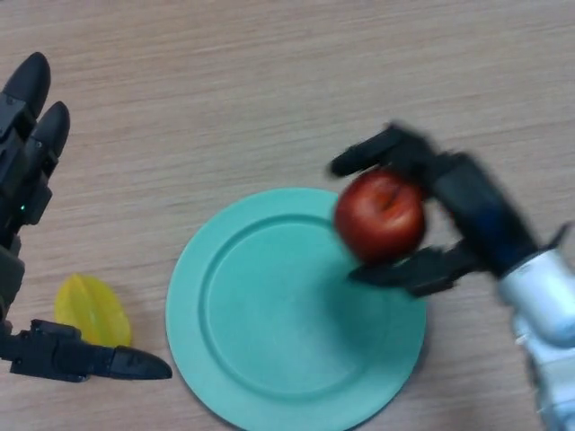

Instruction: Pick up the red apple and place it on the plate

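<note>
A red apple [380, 216] is held over the right rim of the round green plate [260, 323]. My right hand [467, 211] comes in from the right and is shut on the apple, fingers over its far side and thumb under its near side. The apple appears lifted above the plate rather than resting on it. At the left edge my left hand [27, 171] is held open above the table with straight fingers and its thumb pointing right.
A yellow star-shaped fruit [92, 311] lies on the wooden table [269, 90] just left of the plate, between my left hand's fingers and thumb.
</note>
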